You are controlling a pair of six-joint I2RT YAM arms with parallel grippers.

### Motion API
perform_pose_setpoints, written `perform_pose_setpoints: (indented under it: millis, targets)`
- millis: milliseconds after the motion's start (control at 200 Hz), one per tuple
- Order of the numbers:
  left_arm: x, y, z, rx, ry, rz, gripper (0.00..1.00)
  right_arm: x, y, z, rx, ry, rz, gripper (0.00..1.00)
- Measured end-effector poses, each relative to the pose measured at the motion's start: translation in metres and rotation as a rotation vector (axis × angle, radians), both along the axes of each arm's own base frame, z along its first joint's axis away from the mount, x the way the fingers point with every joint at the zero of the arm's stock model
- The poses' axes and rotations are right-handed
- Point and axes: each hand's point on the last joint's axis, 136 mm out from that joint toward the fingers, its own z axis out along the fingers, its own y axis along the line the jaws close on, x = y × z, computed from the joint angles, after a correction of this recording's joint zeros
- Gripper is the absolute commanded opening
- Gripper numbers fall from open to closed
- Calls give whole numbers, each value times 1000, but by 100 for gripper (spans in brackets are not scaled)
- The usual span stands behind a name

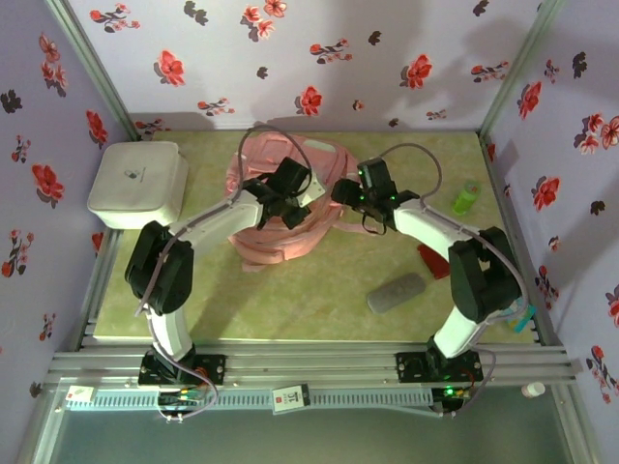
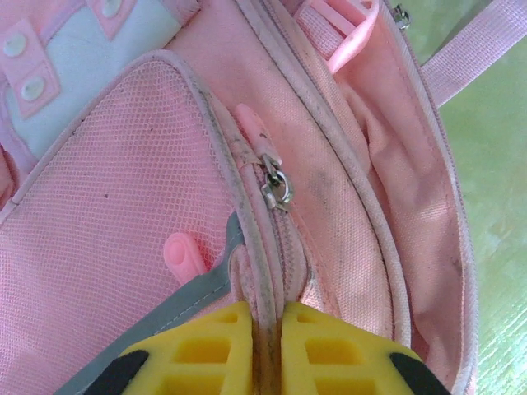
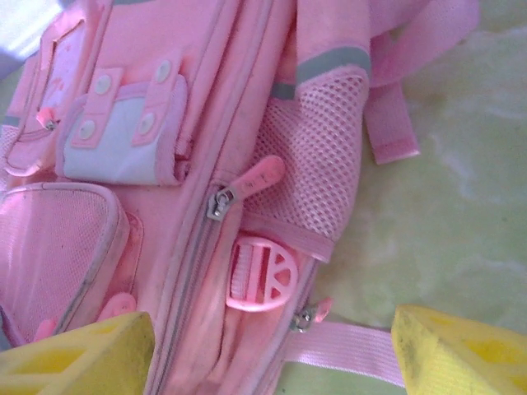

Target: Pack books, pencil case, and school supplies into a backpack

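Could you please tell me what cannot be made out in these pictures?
Left wrist view: contents of the large pink fabric backpack, hidden by its own outer fabric.
Top view: flat red object, partly covered by the right arm, so unidentifiable.
Top view: small bright green object, too small to identify.

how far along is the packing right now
Done: nothing visibly packed. In hand: the left pincer is pinched on a piped seam of the backpack just below a zipper pull, and the right pincer hangs open over the bag. Left: the pencil case lies out on the table, so the packing itself is ahead.
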Motion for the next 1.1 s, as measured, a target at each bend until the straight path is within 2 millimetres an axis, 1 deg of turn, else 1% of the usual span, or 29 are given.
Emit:
perform_pose_setpoints:
  millis: [145, 230, 470, 600, 730, 855, 1005, 1100]
  targets:
    - [-2, 3, 7, -25, -22, 2, 7, 12, 1, 0, 37, 3, 9, 74]
    - [-3, 6, 13, -41, -34, 10, 7, 24, 3, 0, 72, 5, 24, 73]
    - [-11, 14, 27, -88, -44, 25, 7, 55, 29, -8, 167, 17, 128, 70]
    - [-12, 14, 28, -101, -41, 32, 7, 65, 40, -15, 190, 21, 173, 70]
    - [-12, 14, 26, -108, -36, 37, 7, 65, 52, -21, 212, 30, 244, 74]
    - [-12, 14, 27, -113, -36, 38, 7, 61, 64, -21, 255, 43, 323, 74]
    - [-11, 15, 26, -113, -34, 42, 7, 56, 64, -20, 271, 39, 366, 71]
    - [-11, 15, 25, -113, -34, 42, 7, 47, 62, -24, 272, 45, 388, 67]
